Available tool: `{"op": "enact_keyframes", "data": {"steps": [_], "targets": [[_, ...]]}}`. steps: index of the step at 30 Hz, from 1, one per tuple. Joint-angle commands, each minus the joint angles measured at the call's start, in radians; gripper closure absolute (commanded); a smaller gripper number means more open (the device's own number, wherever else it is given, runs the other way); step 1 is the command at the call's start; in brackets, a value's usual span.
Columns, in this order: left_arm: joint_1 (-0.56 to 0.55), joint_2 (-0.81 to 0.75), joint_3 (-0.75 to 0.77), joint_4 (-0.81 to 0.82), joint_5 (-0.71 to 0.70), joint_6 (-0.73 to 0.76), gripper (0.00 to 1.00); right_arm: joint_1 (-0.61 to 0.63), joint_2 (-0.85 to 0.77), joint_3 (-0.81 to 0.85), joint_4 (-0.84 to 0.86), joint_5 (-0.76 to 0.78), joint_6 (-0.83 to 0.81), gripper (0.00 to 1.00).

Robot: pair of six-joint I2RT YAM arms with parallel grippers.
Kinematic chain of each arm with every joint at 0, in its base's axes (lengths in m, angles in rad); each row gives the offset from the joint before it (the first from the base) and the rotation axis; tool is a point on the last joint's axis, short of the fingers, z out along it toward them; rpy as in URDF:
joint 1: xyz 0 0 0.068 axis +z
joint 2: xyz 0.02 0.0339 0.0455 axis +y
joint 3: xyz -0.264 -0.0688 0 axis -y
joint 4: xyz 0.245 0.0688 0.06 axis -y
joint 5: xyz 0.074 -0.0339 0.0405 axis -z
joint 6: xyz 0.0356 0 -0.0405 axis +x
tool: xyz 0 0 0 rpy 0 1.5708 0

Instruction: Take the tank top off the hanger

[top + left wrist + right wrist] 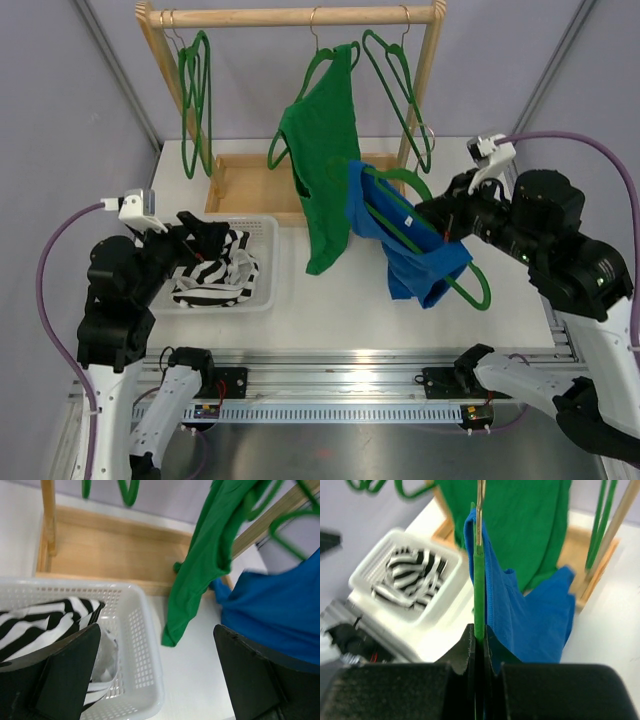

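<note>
My right gripper (440, 222) is shut on the green hanger (472, 286) that carries a blue tank top (405, 238), and holds it off the rack above the table's middle right. In the right wrist view the jaws (479, 632) pinch the hanger's bar (478, 580), and the blue top (535, 620) hangs to its right. My left gripper (213, 240) is open and empty over the white basket (266, 288). In the left wrist view it (156, 630) has the blue top (270, 615) to its right.
A green top (325, 160) hangs on another hanger on the wooden rack (290, 16), just left of the blue one. More green hangers (195, 100) hang there. The basket holds a black-and-white striped garment (215, 275). The rack's wooden base tray (255, 185) sits behind.
</note>
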Motion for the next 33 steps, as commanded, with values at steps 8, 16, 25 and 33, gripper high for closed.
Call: {"op": "enact_keyframes", "data": {"steps": [8,16,25,33], "targets": [[-0.344,0.173,0.165,-0.018,-0.091,-0.031,0.01,0.006,-0.289,-0.406,0.145,-0.347,0.135,1.0],[-0.858,0.324,0.154,0.042,-0.525,-0.113,0.01,0.008,-0.382,-0.598,0.235,-0.374,0.216,1.0],[-1.009,0.52,0.146,0.134,-0.618,-0.149,0.07,0.008,-0.422,-0.603,0.186,-0.368,0.22,1.0],[-1.014,0.58,0.137,0.193,-0.612,-0.14,0.63,0.006,-0.442,-0.616,0.179,-0.368,0.218,1.0]]}}
